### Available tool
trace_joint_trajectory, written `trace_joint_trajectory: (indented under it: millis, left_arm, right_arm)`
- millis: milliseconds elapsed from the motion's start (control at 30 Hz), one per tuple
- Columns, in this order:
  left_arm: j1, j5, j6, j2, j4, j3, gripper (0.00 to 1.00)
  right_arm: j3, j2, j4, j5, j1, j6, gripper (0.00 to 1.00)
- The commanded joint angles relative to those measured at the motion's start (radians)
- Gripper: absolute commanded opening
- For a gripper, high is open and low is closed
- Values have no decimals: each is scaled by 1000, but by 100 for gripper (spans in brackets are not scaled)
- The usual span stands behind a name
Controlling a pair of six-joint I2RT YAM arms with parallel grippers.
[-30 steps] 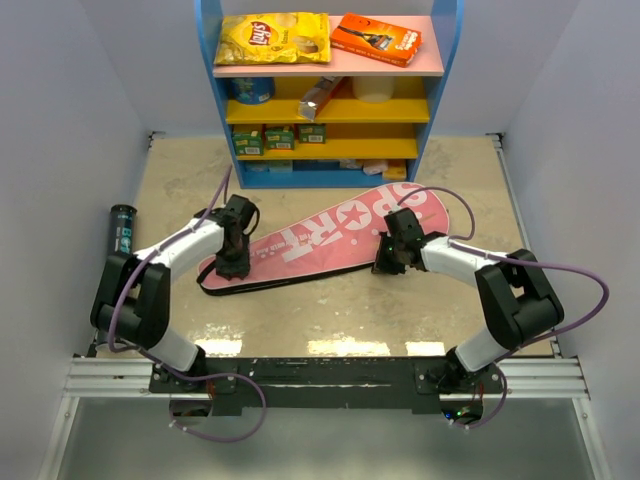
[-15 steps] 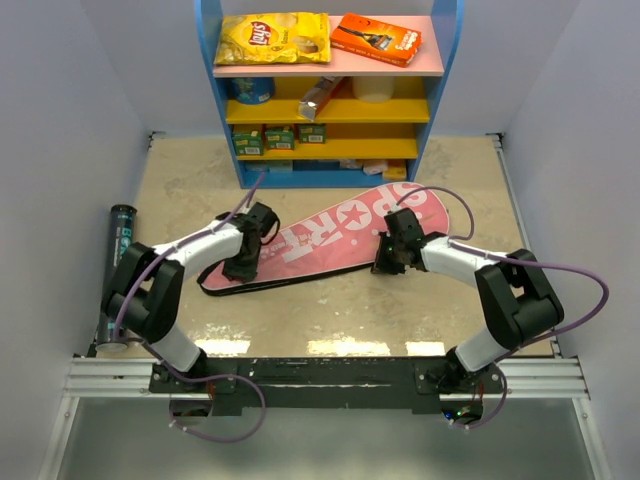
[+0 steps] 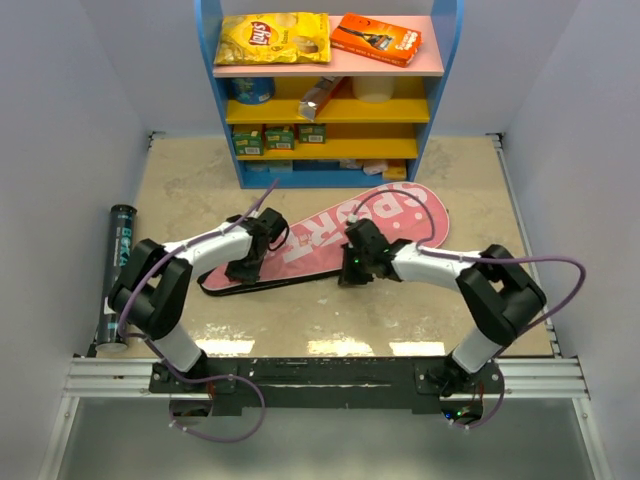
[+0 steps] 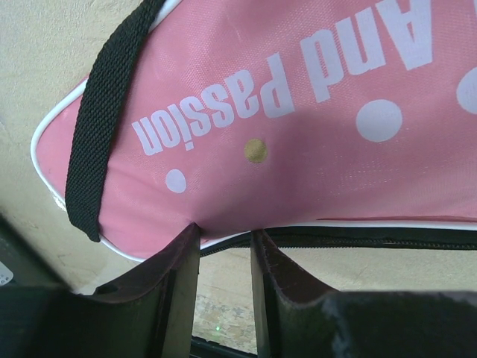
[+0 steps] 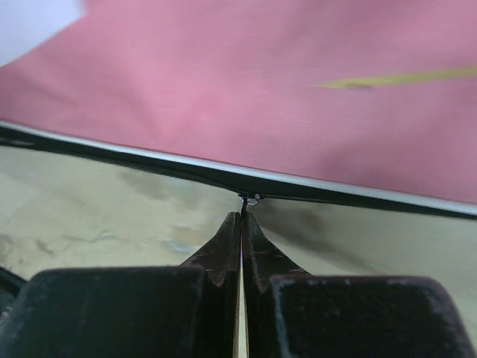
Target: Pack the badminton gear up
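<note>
The bag [image 3: 305, 238] lies flat on the table [image 3: 420, 310] in front of the shelf [image 3: 300, 180]. Its narrow handle end points toward the left arm and its round head end toward the far right. The tube [image 3: 118, 250] lies along the left wall, well apart from the bag. The left gripper [image 4: 223, 235] is at the handle end, on the bag's near edge. Its jaws stand a little apart, with the fingertips against the white piping, near the black strap [image 4: 104, 112]. The zip [image 4: 373, 239] runs just below that piping. The right gripper [image 5: 242, 216] is at the near edge, about mid-length. Its jaws are together, clamped on the zip pull [image 5: 248, 199].
</note>
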Motion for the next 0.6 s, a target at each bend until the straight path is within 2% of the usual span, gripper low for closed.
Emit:
trace_joint_trajectory:
  millis: [0, 300, 467, 567]
  left_arm:
    - [-20, 484, -89, 128, 368, -116, 35]
    - [-20, 540, -82, 106, 396, -131, 35]
    - [-20, 576, -73, 88, 407, -130, 34]
    - [-20, 593, -61, 21, 410, -111, 34]
  right_arm:
    - [90, 73, 107, -31, 111, 87, 0]
    - [223, 251, 273, -178, 256, 172, 0]
    - [232, 308, 371, -261, 280, 236, 0]
    - [222, 309, 358, -253, 280, 239, 0]
